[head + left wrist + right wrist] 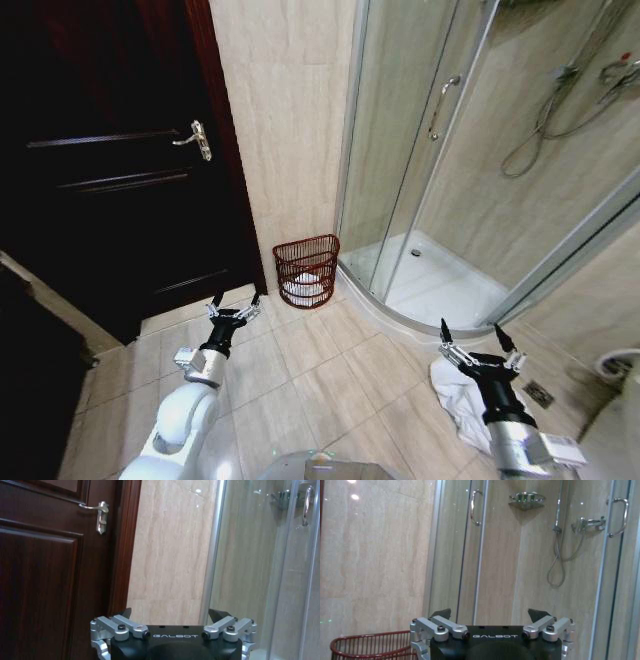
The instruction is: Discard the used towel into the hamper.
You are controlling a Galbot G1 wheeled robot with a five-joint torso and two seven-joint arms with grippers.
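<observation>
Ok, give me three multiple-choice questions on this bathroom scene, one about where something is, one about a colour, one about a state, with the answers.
1. Where does the hamper stand?
A. inside the shower
B. against the wall between the door and the shower
C. beside the left gripper

2. What colour is the towel on the floor?
A. white
B. blue
C. red

3. How are the grippers?
A. both shut on the towel
B. left open, right shut
C. both open, holding nothing

Answers: 1 B, it sits at the tiled wall beside the door. 2 A, it shows white under the right gripper. 3 C, left gripper and right have spread fingers.
</observation>
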